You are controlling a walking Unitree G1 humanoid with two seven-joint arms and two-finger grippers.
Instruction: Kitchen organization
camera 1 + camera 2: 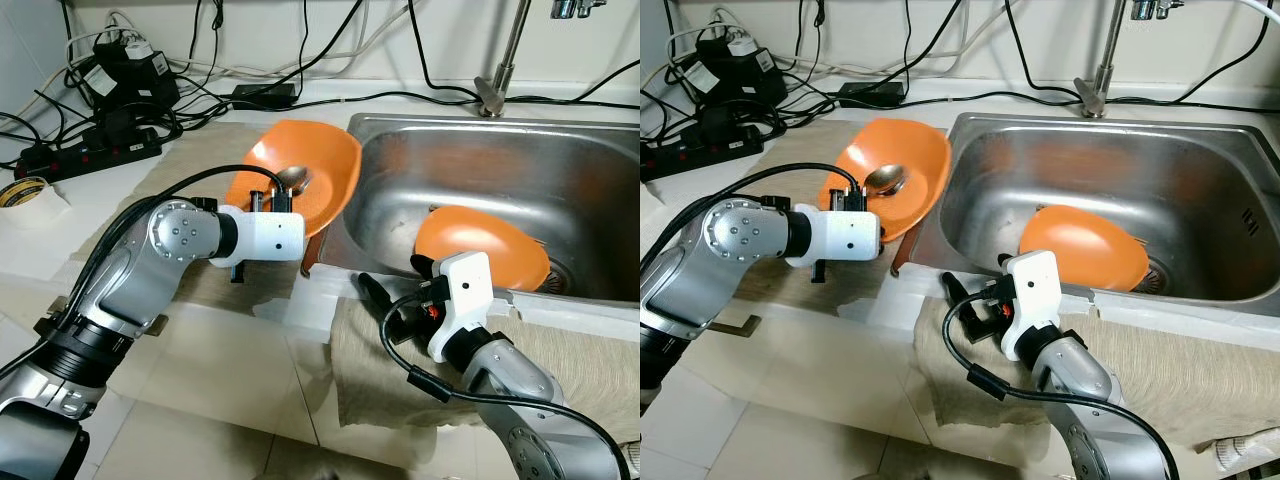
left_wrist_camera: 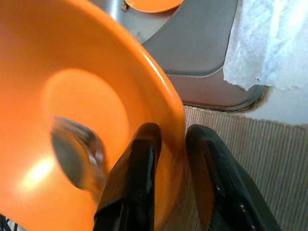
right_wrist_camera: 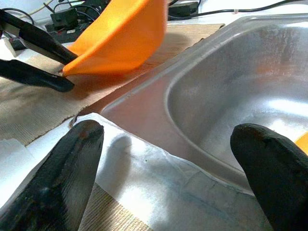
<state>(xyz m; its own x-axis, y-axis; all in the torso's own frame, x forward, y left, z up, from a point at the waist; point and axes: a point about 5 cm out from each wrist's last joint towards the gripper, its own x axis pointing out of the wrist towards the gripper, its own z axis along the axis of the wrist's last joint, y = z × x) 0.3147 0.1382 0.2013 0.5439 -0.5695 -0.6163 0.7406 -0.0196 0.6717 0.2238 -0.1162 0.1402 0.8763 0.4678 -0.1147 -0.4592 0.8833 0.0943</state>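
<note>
Nearest, the right gripper point(image 3: 163, 192) hangs with its fingers spread wide and nothing between them, over the white sheet point(image 1: 970, 330) and cloth point(image 1: 370, 350) draped on the sink's point(image 1: 600, 170) front edge.

Just beyond, on the counter left of the sink, the left gripper point(image 2: 168, 149) pinches the near rim of the tilted orange bowl point(image 1: 295, 180), one finger inside the wall and one outside. A metal spoon point(image 1: 885, 180) lies loose in the bowl's hollow.

By its look the bowl is thin, stiff plastic or melamine: light, glossy and likely slick, so a rim pinch could let it swing or slip if moved fast. The rim is the only part narrow enough for these fingers, and I judge the hold sound if the bowl is kept level enough. Tilted further, the spoon would probably slide out.

The bowl is plain bright orange, smooth, with a rounded, slightly squarish outline and a deep curve; its far edge leans over the sink's corner.

Farther in, a second bowl point(image 1: 485, 245) of the same colour lies in the basin near the drain point(image 1: 1155, 272). At the back stand the tap point(image 1: 500, 70), a power strip point(image 1: 90, 155) and tangled cables point(image 1: 250, 70).
</note>
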